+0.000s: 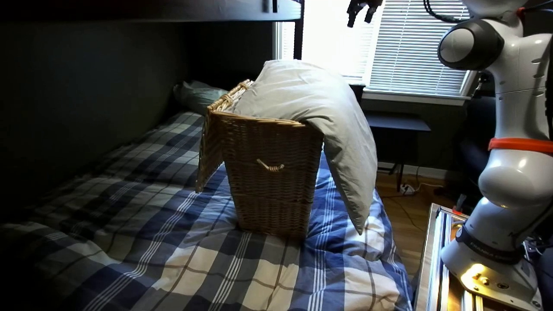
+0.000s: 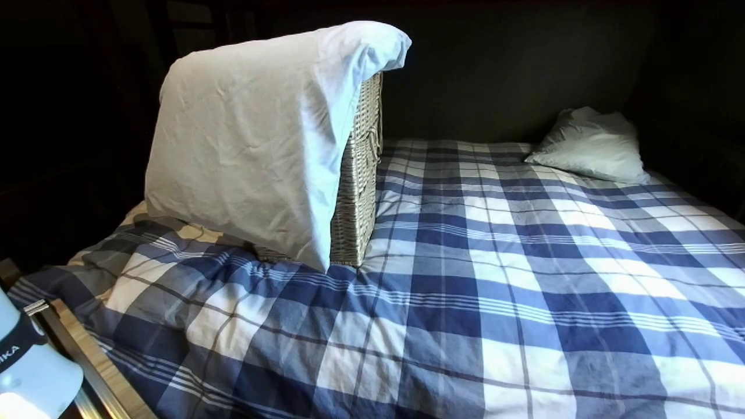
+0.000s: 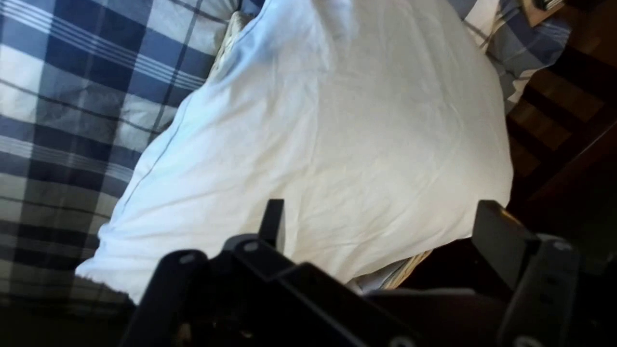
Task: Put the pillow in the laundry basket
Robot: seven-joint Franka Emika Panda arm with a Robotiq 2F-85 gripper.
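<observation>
We see the pillow (image 1: 313, 93) flopped over the basket (image 1: 273, 190), a corner dangling outside; how deep it sits, we can't tell! Higher than the basket, the gripper (image 1: 359, 23) hangs spread wide.

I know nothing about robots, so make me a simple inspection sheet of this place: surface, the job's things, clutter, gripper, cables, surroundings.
Surface: plaid bedcover, blue and white, wrinkled.
Job's things: white pillow draped over the rim of the wicker laundry basket, a large part hanging outside; the basket stands on the bedcover, its lid hanging open.
Clutter: second pillow on the bedcover, apart from the basket.
Gripper: the gripper is open, holding nothing.
Cables: black cable at the robot arm; seemingly a white adapter on the wooden floor.
Surroundings: window blinds, dark table.
</observation>
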